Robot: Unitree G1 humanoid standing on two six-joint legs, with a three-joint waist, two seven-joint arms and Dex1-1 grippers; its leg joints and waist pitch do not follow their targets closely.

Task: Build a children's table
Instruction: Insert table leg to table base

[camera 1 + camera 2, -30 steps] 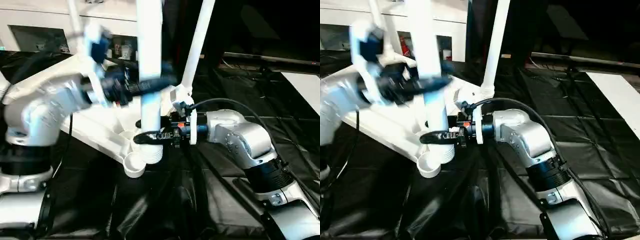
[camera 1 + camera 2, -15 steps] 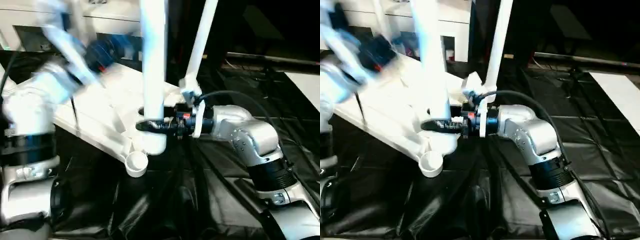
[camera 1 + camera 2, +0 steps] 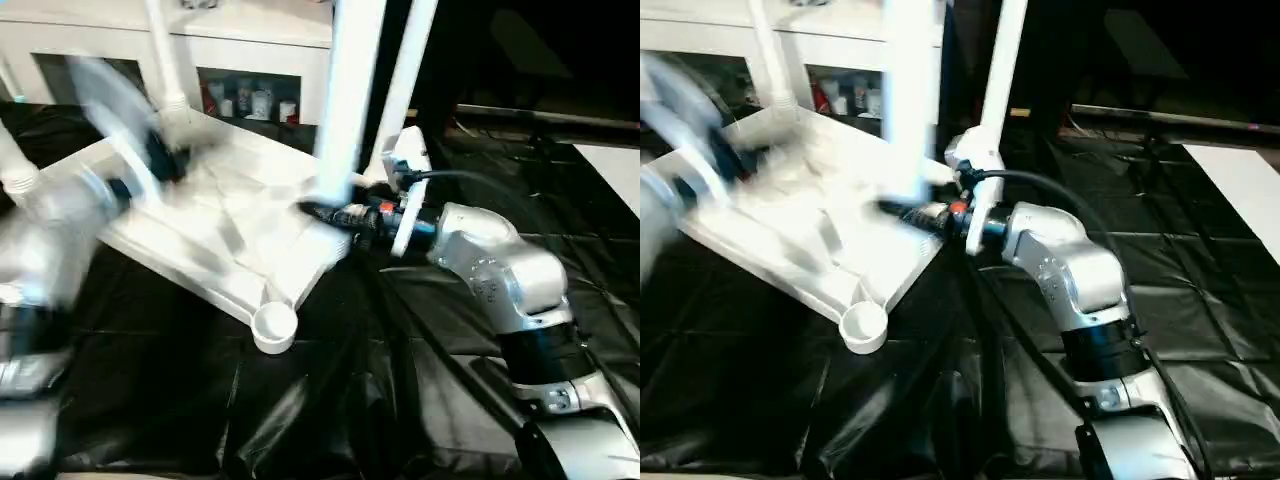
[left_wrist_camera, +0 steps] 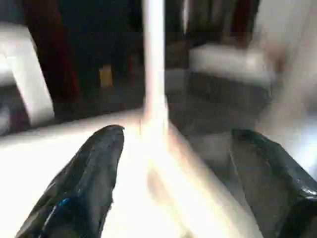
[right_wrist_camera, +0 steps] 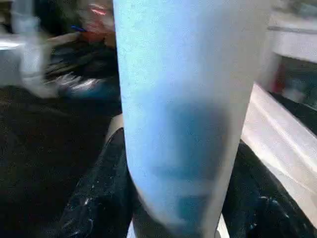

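The children's table top [image 3: 230,240] lies upside down on the black sheet, ribbed side up. Its near corner socket [image 3: 274,326] is empty. White legs stand at the far right corner [image 3: 408,80], the back corner [image 3: 163,55] and the left edge [image 3: 15,170]. My right gripper [image 3: 318,208] is shut on the lower end of another white leg [image 3: 350,100], held upright over the top's right edge. In the right wrist view that leg [image 5: 188,109] sits between the black fingers [image 5: 104,198]. My left gripper [image 4: 179,133] is open with nothing in it, over the top's left part.
A white glass-door cabinet [image 3: 250,60] stands behind the table top. The black sheet [image 3: 330,400] covers the big work surface in front and to the right. A white panel [image 3: 615,165] lies at the far right edge.
My left gripper let go of the held leg and swung away to the left. My right gripper carried that leg up and back, away from the near corner socket.
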